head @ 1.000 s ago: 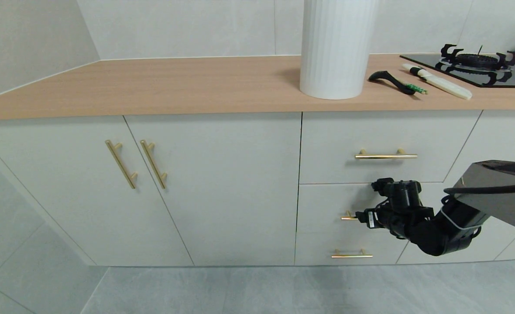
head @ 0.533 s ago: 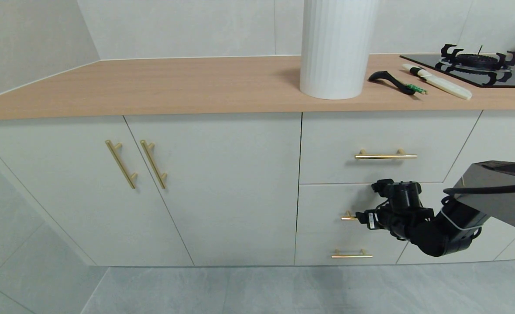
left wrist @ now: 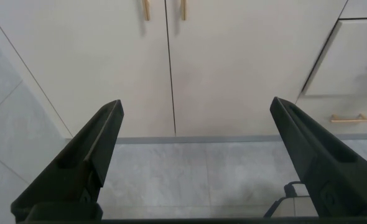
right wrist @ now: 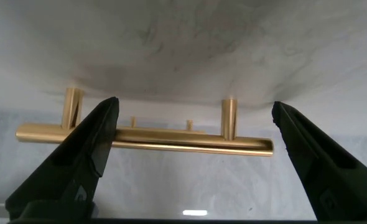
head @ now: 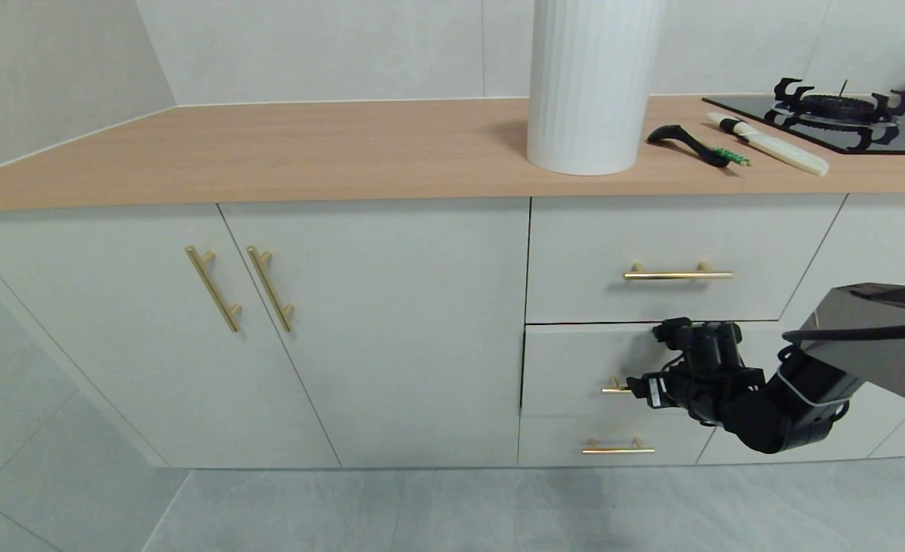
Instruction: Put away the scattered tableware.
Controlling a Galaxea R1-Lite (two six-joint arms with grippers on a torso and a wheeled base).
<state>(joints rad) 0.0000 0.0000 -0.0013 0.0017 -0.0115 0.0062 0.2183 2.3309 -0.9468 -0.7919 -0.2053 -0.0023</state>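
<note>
the step in hand looks to be the opening of the middle drawer (head: 575, 368), which shows a thin dark gap along its top and left edge, so it stands only a little ajar. the right gripper (right wrist: 193, 106) is at this drawer's gold handle (right wrist: 171, 143), with its fingers spread apart, one to each side, and the bar lying across the space between them. they are not closed on the bar, and i cannot tell if they touch it. to do this well, i think the pull should go straight out from the cabinet front and level, with a sure hold on the bar first, because a loose hook may slip off. the left gripper (left wrist: 195, 106) hangs low before the cabinet doors (left wrist: 171, 56), fingers also wide open and holding nothing. the tableware lies up on the counter (head: 268, 153): a black ladle (head: 686, 142), a green-ended piece (head: 732, 157) touching it, and a cream knife (head: 771, 143) just beside, near the stove (head: 836, 115). a white ribbed cylinder (head: 590, 84) stands close to the ladle and may hinder a reach from that side.
</note>
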